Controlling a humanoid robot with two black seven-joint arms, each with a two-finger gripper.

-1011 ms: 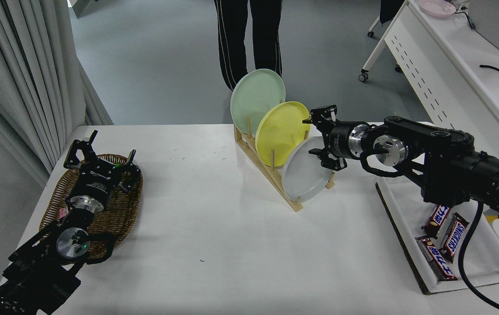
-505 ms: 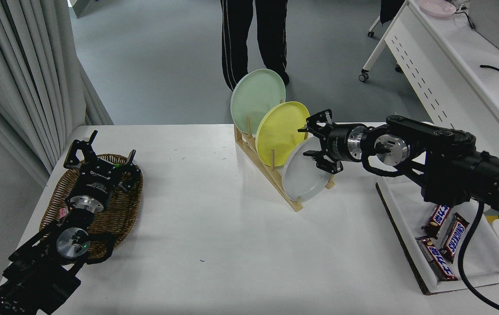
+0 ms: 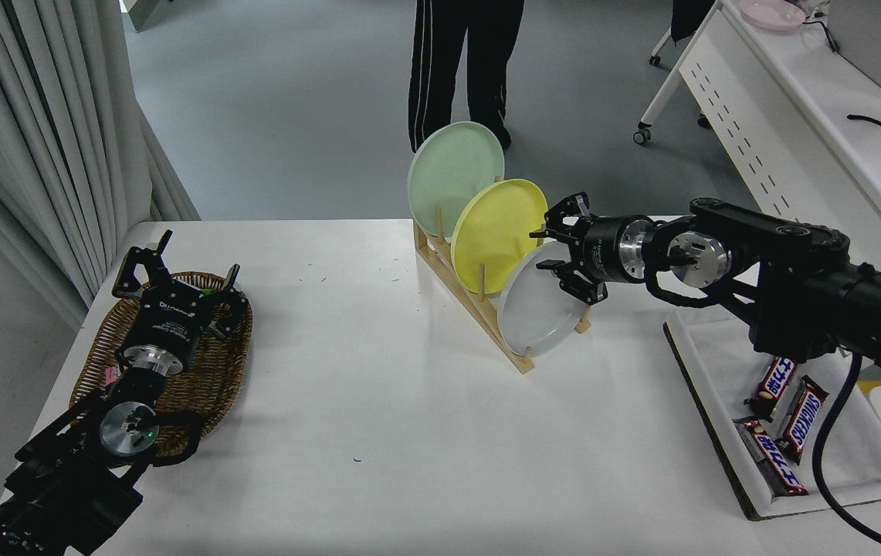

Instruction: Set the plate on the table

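The pale grey-white plate (image 3: 537, 309) stands on edge in the front slot of a wooden rack (image 3: 486, 320) on the white table (image 3: 378, 432). A yellow plate (image 3: 496, 232) and a mint-green plate (image 3: 452, 174) stand behind it. My right gripper (image 3: 556, 251) is open, one finger above and one below, at the grey-white plate's upper right rim. I cannot tell whether it touches the rim. My left gripper (image 3: 177, 274) is open and parked over a wicker basket at the lower left.
The wicker basket (image 3: 208, 386) lies at the table's left. A white tray (image 3: 834, 455) with several chocolate bars (image 3: 784, 421) lies at the right, under my right arm. A person's legs (image 3: 463, 62) stand beyond the table's far edge. A white perforated desk (image 3: 795, 116) is at the upper right.
My right gripper has hardly moved, and its fingers have drawn closer together. The person at the far side has stepped to the right. The plates have not moved.
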